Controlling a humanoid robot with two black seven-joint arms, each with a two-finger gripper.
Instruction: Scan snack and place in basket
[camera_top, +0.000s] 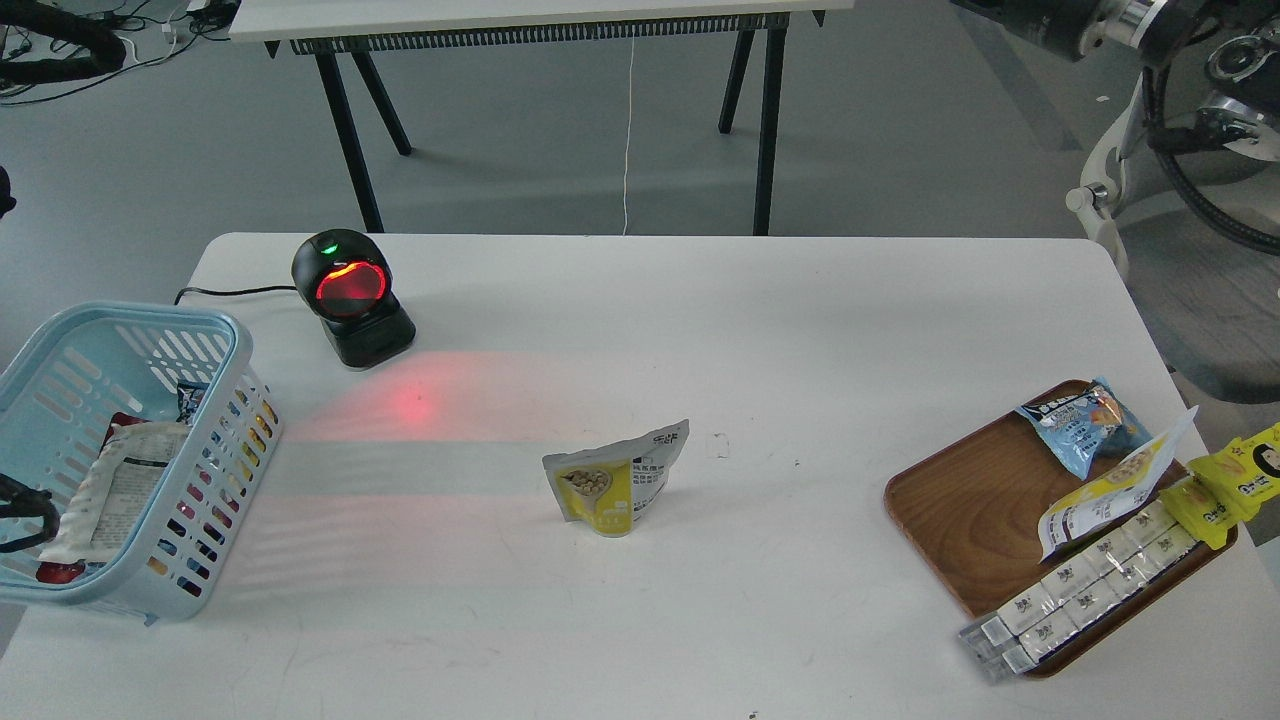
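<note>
Single head view looks forward and down over the white table (700, 330); floor beyond.

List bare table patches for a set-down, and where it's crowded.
Bare: the white table between the scanner and wooden tray, plus the front strip below the snack. Crowded: the tray's right half, and the basket, already holding packets.

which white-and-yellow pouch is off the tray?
The snack pouch standing alone mid-table, in front of the scanner. The other white-and-yellow pouch lies on the wooden tray among other packets.
</note>
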